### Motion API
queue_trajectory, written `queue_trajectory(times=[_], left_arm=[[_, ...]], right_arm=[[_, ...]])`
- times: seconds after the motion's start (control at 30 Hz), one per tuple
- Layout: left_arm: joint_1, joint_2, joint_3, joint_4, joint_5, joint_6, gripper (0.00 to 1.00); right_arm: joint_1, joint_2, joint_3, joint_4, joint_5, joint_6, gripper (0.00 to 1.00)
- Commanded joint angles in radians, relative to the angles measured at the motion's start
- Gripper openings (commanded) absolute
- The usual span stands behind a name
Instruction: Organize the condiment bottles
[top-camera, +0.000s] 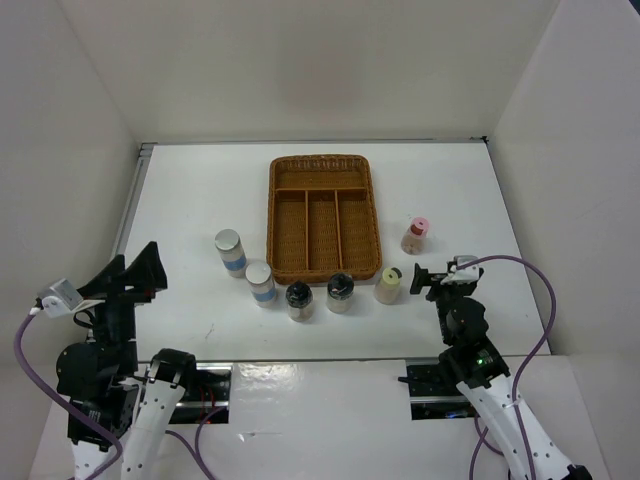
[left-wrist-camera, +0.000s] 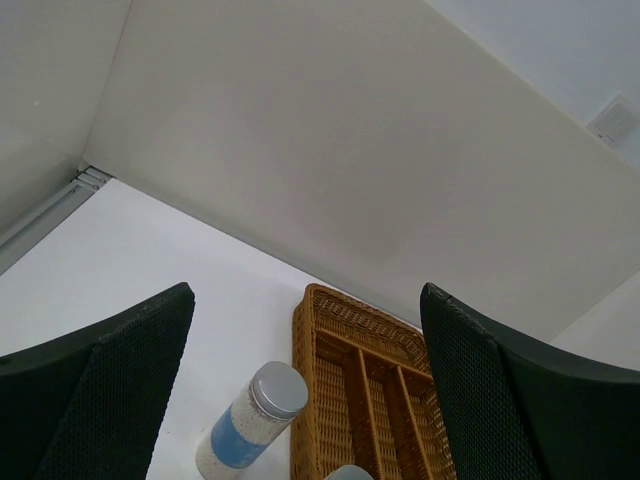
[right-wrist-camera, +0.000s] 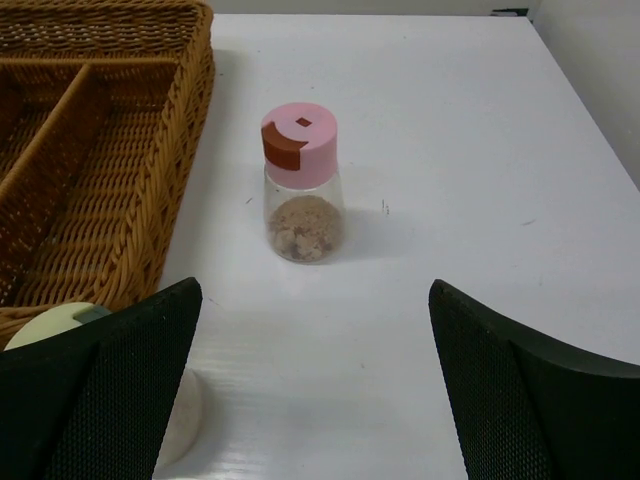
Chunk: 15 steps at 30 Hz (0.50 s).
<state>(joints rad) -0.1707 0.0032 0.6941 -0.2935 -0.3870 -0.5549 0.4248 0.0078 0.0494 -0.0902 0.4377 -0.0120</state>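
Six bottles stand on the white table around the wicker tray (top-camera: 322, 160). Two white silver-topped, blue-banded bottles (top-camera: 230, 250) (top-camera: 260, 282) stand left of it; the first shows in the left wrist view (left-wrist-camera: 250, 425). Two clear black-capped bottles (top-camera: 299, 300) (top-camera: 340, 292) stand at its near edge. The cream yellow-capped bottle (top-camera: 388, 285) stands at its near right corner, partly behind my right gripper's left finger (right-wrist-camera: 60, 325). The pink-capped bottle (top-camera: 416, 235) stands right of the tray (right-wrist-camera: 300, 185). My left gripper (top-camera: 140, 272) is open and empty, left of the bottles. My right gripper (top-camera: 424, 280) is open and empty, beside the cream bottle.
The brown wicker tray has one long cross compartment at the back and three lengthwise ones, all empty; it shows in the left wrist view (left-wrist-camera: 320, 330) and the right wrist view (right-wrist-camera: 170, 120). White walls enclose the table on three sides.
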Motion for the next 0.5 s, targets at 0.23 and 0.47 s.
queue_trajectory(times=[0.23, 0.47], left_arm=[[-0.001, -0.127, 0.048, 0.078, 0.147, 0.058, 0.99], [-0.001, -0.127, 0.027, 0.128, 0.316, 0.078, 0.99]], right_arm=[[-0.006, -0.068, 0.177, 0.047, 0.369, 0.465, 0.98], [-0.006, -0.068, 0.461, -0.377, 0.431, 0.877, 0.98]])
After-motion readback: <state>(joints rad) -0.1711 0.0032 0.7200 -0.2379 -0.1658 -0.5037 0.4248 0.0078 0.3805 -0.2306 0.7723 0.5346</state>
